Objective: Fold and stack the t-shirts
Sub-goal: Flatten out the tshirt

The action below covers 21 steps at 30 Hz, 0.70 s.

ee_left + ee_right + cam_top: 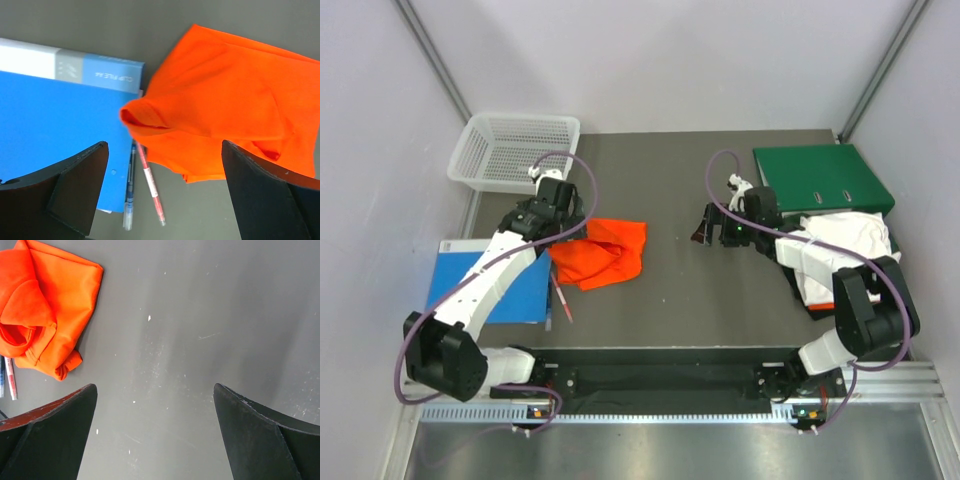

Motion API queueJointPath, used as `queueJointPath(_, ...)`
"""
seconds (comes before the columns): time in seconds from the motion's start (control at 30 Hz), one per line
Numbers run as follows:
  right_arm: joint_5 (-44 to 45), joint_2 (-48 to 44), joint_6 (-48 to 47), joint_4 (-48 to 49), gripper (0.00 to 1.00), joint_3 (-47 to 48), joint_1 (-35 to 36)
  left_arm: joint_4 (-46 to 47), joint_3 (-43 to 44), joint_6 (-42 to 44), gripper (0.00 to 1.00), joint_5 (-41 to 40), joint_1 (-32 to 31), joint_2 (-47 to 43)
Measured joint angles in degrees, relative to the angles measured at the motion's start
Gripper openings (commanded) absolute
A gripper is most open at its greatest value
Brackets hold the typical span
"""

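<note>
My left pincer (163, 144) hung wide open and empty over the left edge of the orange shirt (603, 250), which lay against the book (525, 295), just beside two pens (561, 300). I judged that a grab there could catch a pen or nip several layers, lifting the shirt as a lump. It sat left of centre on the worktop (700, 290), crumpled and doubled over, one sleeve gaping. My right pincer (154, 386) was open and empty above bare worktop. A white shirt (845, 232) lay heaped under that arm.

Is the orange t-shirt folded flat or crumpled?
Crumpled: the orange t-shirt lies bunched in loose, uneven layers, with one sleeve opening gaping in the left wrist view.
</note>
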Motion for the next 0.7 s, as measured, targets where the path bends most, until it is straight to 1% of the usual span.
queueJointPath(0.1, 0.0, 0.24, 0.02, 0.02, 1.0, 0.0, 0.09, 1.46, -0.68, 0.92, 0.99, 2.49, -0.02, 0.66)
queueJointPath(0.3, -0.02, 0.74, 0.02, 0.02, 1.0, 0.02, 0.11, 3.69, -0.68, 0.94, 0.99, 2.51, -0.02, 6.62)
queueJointPath(0.33, -0.02, 0.85, 0.02, 0.02, 1.0, 0.02, 0.13, 4.02, -0.68, 0.87, 0.96, 2.23, -0.02, 7.63)
queueJointPath(0.37, -0.02, 0.96, 0.02, 0.0, 1.0, 0.02, 0.11, 4.24, -0.68, 0.85, 0.7, 1.88, -0.02, 8.44)
queueJointPath(0.4, -0.02, 1.01, 0.02, 0.02, 1.0, 0.02, 0.13, 4.46, -0.66, 0.72, 0.52, 1.29, -0.02, 9.53)
queueJointPath(0.47, -0.02, 1.09, 0.02, 0.02, 1.0, 0.02, 0.13, 5.05, -0.46, 0.24, 0.07, 0.74, -0.02, 11.61)
queueJointPath(0.5, -0.02, 1.11, 0.02, 0.02, 1.0, 0.02, 0.13, 5.22, -0.22, 0.11, 0.0, 0.83, -0.02, 12.68)
queueJointPath(0.6, 0.07, 1.14, 0.02, 0.0, 1.0, 0.02, 0.13, 5.2, 1.22, 0.66, 0.0, 1.84, -0.24, 14.97)
queueJointPath(0.7, 1.27, 1.14, 0.0, -0.02, 1.0, 0.02, 0.13, 5.25, 3.61, 0.74, 0.0, 3.15, -1.92, 14.88)
